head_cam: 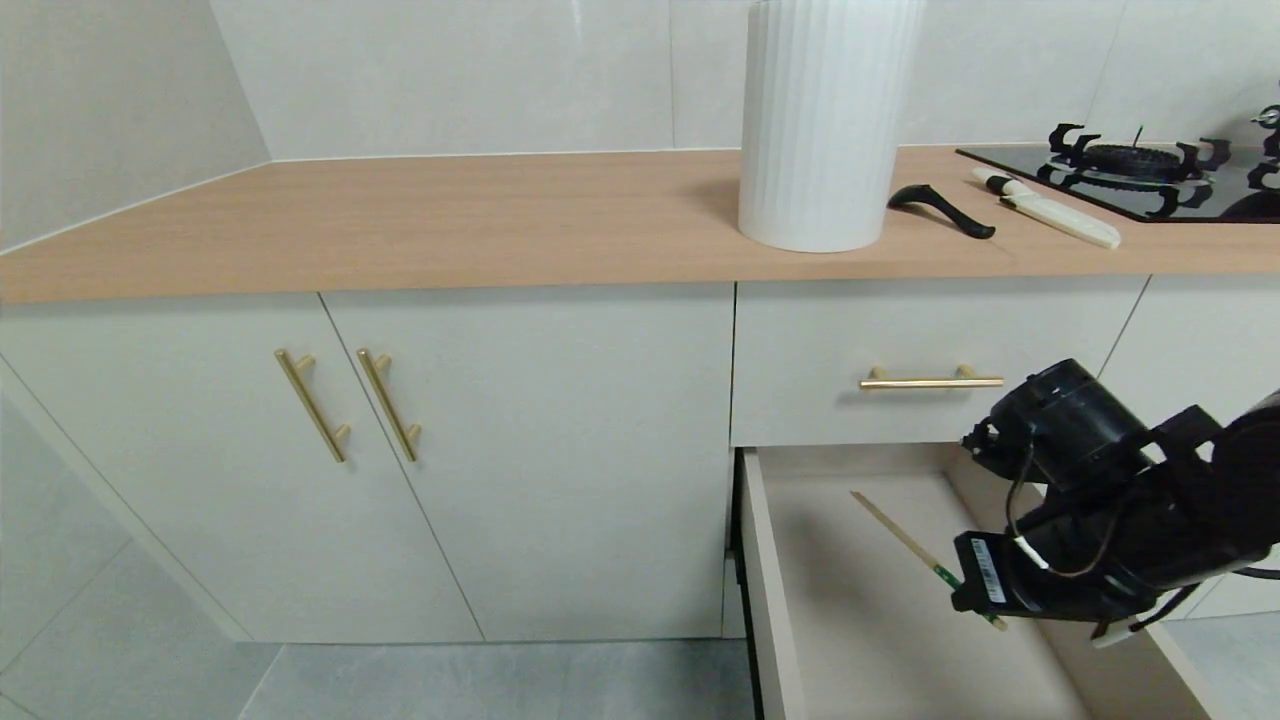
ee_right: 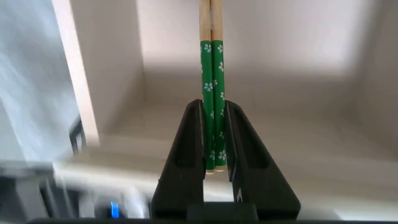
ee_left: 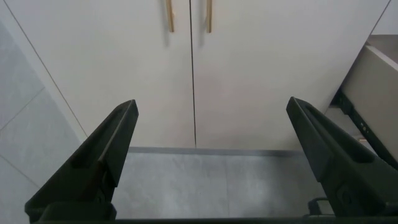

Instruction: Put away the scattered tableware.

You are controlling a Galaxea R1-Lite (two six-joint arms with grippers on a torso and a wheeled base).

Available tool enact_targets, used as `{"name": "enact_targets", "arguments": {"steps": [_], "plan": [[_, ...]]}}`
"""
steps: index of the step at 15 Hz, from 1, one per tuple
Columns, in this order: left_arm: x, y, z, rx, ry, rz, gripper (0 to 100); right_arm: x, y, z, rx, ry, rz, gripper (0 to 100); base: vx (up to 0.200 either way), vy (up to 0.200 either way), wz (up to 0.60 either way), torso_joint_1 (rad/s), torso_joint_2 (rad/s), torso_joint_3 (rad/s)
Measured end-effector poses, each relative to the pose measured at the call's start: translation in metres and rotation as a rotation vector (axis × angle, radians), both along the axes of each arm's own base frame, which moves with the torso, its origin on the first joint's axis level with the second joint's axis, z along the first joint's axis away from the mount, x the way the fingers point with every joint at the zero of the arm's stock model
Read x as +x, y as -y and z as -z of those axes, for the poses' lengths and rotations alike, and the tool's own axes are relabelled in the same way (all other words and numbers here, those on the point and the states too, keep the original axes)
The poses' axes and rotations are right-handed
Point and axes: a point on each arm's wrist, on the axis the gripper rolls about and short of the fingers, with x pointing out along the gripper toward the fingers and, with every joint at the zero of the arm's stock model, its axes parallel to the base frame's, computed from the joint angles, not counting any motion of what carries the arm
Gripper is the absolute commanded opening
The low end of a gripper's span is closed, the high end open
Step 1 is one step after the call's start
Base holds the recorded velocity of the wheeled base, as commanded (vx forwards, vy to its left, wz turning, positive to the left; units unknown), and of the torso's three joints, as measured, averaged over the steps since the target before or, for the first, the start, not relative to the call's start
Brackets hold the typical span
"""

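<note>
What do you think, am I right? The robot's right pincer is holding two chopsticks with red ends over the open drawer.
Almost. The ends of the chopsticks are green with little white flowers, not red, as the right wrist view shows. The rest is right: the right pincer is shut on the two chopsticks over the open drawer.

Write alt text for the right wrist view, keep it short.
The right claw is shut on a pair of wooden chopsticks with green flowered ends. They point away from the camera into an open pale drawer.
</note>
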Motion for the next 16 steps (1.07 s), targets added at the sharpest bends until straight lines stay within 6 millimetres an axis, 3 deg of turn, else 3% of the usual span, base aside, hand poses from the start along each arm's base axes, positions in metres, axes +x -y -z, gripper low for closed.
{"name": "enact_targets", "arguments": {"steps": [3, 6, 11, 16], "plan": [[0.000, 0.000, 0.000, 0.000, 0.000, 0.000, 100, 0.025, -0.021, 0.038, 0.030, 0.157, -0.009, 0, 0.000, 0.000, 0.00, 0.000, 0.00, 0.000], [0.000, 0.000, 0.000, 0.000, 0.000, 0.000, 100, 0.033, -0.033, 0.083, -0.050, 0.101, -0.022, 0, 0.000, 0.000, 0.00, 0.000, 0.00, 0.000], [0.000, 0.000, 0.000, 0.000, 0.000, 0.000, 100, 0.051, -0.051, 0.137, -0.063, 0.148, 0.003, 0, 0.000, 0.000, 0.00, 0.000, 0.00, 0.000], [0.000, 0.000, 0.000, 0.000, 0.000, 0.000, 100, 0.051, -0.055, 0.163, -0.104, 0.124, 0.025, 0, 0.000, 0.000, 0.00, 0.000, 0.00, 0.000]]}}
